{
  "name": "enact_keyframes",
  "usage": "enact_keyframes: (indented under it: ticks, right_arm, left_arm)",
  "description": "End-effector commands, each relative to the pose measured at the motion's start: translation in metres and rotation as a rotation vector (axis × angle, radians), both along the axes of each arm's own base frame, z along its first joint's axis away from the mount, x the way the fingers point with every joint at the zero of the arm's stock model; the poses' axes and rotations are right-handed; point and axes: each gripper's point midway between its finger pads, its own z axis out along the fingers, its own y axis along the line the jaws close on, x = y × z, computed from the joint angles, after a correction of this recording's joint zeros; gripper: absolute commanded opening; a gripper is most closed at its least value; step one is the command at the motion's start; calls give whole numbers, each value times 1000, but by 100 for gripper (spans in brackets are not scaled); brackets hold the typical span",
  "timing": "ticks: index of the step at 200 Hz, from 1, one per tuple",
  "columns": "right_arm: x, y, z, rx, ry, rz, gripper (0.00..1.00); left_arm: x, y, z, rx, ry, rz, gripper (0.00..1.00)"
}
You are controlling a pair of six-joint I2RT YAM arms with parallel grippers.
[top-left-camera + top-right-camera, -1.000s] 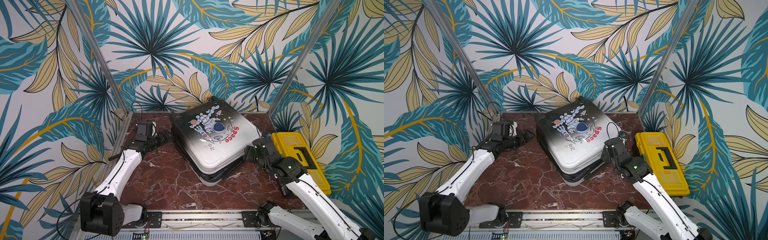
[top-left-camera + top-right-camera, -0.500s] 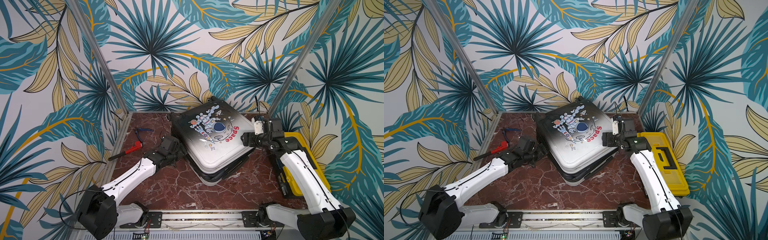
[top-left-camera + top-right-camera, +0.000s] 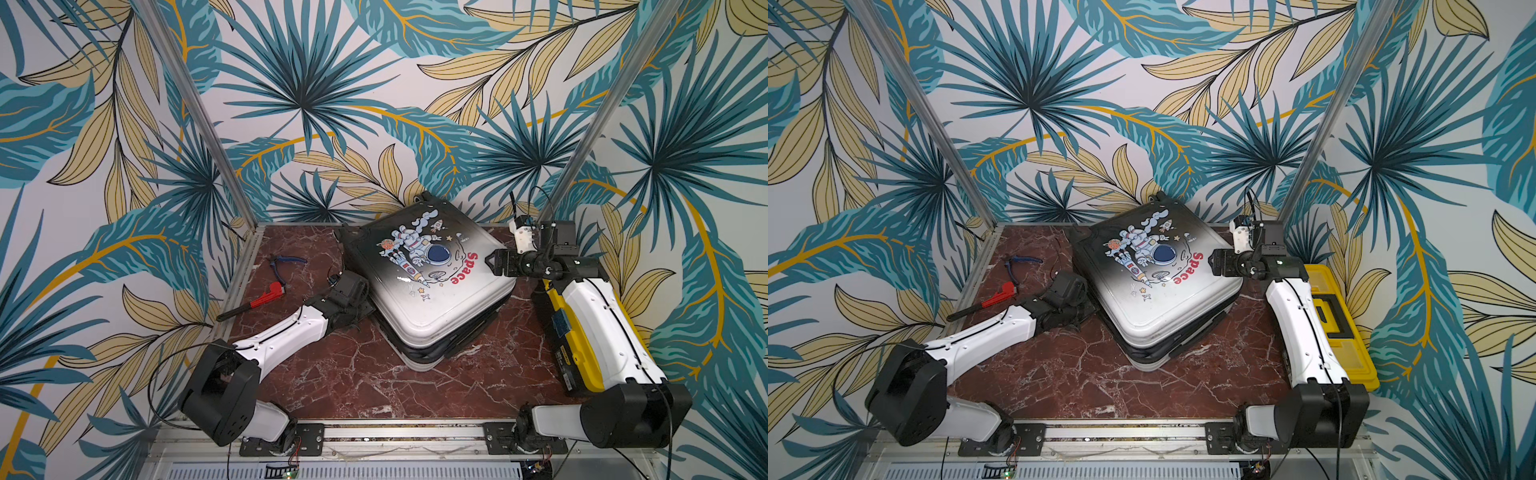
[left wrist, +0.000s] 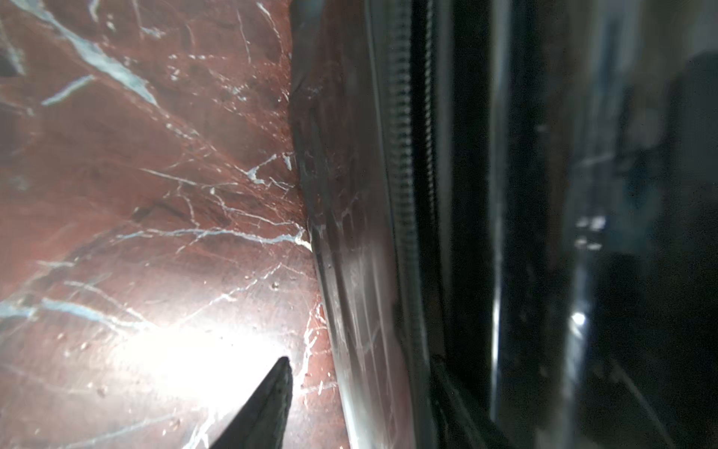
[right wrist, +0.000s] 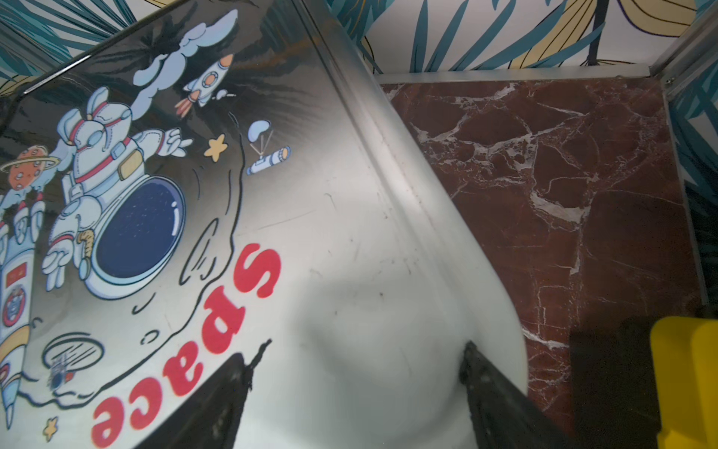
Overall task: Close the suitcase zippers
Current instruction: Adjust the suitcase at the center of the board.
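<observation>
Suitcase (image 3: 432, 291) flat at table (image 3: 353, 374) centre; likely step: hunting a zipper pull.
Left gripper (image 3: 362, 308) beside the zippers (image 4: 404, 194), opening unclear; right gripper (image 5: 359, 355) spread wide, empty, above it. Next: find a pull tab.

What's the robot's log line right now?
left tool: low beside suitcase, at zipper, grip unclear | right tool: open above suitcase

- Yellow toolbox (image 3: 1356, 353) along the table's (image 3: 353, 382) right edge.
- Red wrench (image 3: 249, 304) by the left edge, dark handle reaching the rim.
- Blue-handled pliers (image 3: 286, 262), possibly cutters, towards the far-left corner.
</observation>
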Motion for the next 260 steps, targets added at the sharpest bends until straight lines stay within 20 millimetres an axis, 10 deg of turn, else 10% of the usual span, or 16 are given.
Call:
enact_keyframes:
  ticks: [1,99,206,260]
  right_arm:
    - [2,27,7,102,-32,159,87]
    - [5,9,-14,159,-24,171,93]
    - [-51,21,-13,233,-147,120,93]
    - [-76,31,-20,293,-155,124,91]
  left_arm:
    - [10,7,-4,65,-8,-29,54]
    - [60,47,-16,105,-11,-166,4]
    - [193,76,4,141,-165,-419,8]
    - [218,84,18,145,-199,-402,28]
